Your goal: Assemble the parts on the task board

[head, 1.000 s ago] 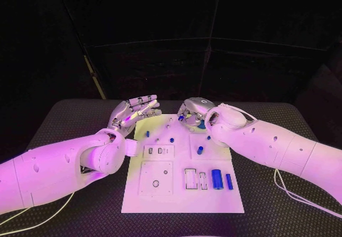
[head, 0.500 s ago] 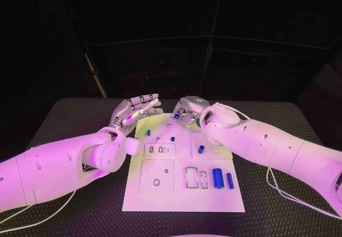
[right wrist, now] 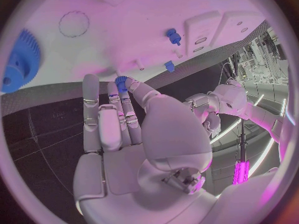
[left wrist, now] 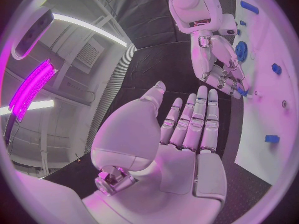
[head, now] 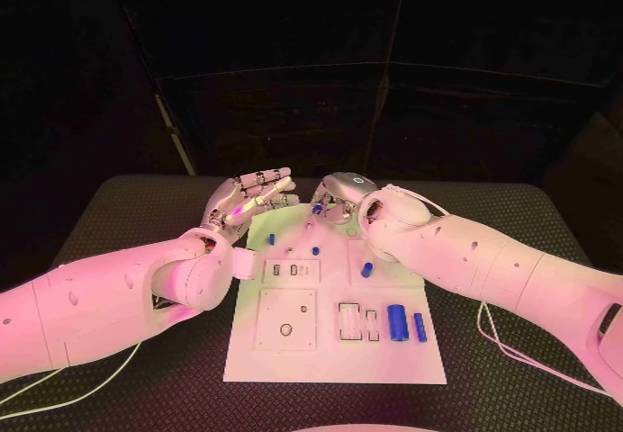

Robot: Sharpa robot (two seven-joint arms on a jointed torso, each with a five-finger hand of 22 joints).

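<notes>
A small blue toothed part (right wrist: 120,80) is pinched at the fingertips of the silver right hand (head: 340,196), above the white rectangular task board's (head: 335,360) far edge at twelve o'clock. At ten o'clock the silver left hand (head: 244,202) hovers with fingers spread, holding nothing. A blue gear (right wrist: 17,60) sits on the board nearby.

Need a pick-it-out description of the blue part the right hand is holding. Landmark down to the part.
Start at the white task board mid-table and go to its far edge, where the right hand hovers. The small blue part sits pinched at that hand's fingertips, above the board. Unlike the other blue parts, which lie on or stand in the board, this one is held off it.
</notes>
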